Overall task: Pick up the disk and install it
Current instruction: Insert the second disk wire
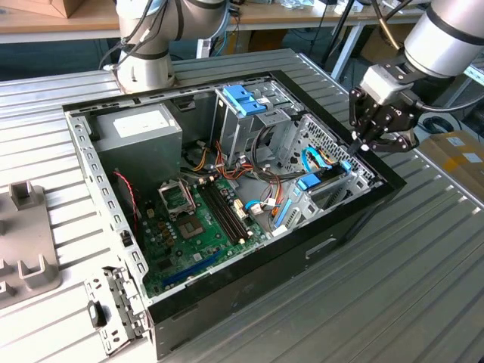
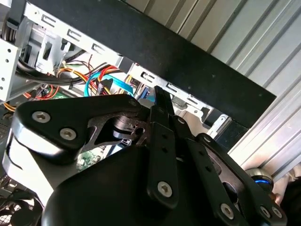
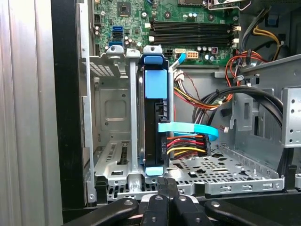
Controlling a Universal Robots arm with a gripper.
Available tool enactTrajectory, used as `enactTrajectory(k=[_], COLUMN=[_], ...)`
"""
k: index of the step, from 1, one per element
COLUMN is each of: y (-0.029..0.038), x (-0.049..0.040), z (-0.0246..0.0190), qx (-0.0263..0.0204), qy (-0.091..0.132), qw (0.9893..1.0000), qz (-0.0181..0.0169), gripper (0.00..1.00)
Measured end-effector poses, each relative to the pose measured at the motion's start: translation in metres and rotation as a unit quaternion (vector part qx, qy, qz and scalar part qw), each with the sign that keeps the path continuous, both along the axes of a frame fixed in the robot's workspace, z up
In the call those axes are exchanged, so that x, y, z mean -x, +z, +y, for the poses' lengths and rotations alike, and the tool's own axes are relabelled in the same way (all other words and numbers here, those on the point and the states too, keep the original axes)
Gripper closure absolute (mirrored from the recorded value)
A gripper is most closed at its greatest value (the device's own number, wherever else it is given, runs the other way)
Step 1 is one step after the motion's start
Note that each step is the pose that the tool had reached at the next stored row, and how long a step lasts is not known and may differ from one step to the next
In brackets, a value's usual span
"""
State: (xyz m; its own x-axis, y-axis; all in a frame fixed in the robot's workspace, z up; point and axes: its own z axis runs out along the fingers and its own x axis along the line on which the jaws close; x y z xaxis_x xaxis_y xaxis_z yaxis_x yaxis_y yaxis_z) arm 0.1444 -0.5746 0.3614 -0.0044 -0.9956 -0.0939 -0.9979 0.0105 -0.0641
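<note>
**Disk seated on edge in the drive bay, gripper at the case rim**

The ribbed metal table (image 1: 423, 302) carries everything, and on it lies an open computer case (image 1: 227, 302), its black wall facing the camera in the exterior view. The robot arm (image 1: 446, 34) comes in from about 1 o'clock of that view and reaches down to the case's rim at roughly 3 o'clock.

Inside the case, the grey power supply box (image 1: 140, 140) sits toward 10 o'clock, the green motherboard (image 1: 200, 227) toward 7 o'clock, and the metal drive cage (image 1: 261, 128) with a blue latch (image 1: 243, 100) on top stands near 12 o'clock. On the table at 9 o'clock of the exterior view lies a grey plastic fixture (image 1: 26, 249).

The gripper (image 1: 361, 147) hangs just over the case's edge beside the drive bay (image 3: 113, 141). In the first wrist view its fingers (image 3: 164, 188) stand pressed close together with no gap visible between them, holding nothing, their tips just below the end of the disk.

The disk (image 3: 155, 122) stands on edge in the bay, slotted between the bay's metal rails, its light-blue frame showing along the top and at the near end. In the exterior view the disk (image 1: 310, 181) shows as a blue-edged slab at about 3 o'clock inside the case, just beside the gripper. A flat light-blue data cable (image 3: 190, 129) and a bundle of red, yellow and black power wires (image 3: 186, 148) run up to its side; whether they are plugged in I cannot tell.
</note>
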Motion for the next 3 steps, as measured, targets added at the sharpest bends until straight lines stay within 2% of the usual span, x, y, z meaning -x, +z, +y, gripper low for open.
enactTrajectory(k=[3], y=[0.0], x=[-0.0007], z=[0.0], qx=[0.0], qy=[0.0], qw=[1.0], qz=[0.0], gripper=[0.9])
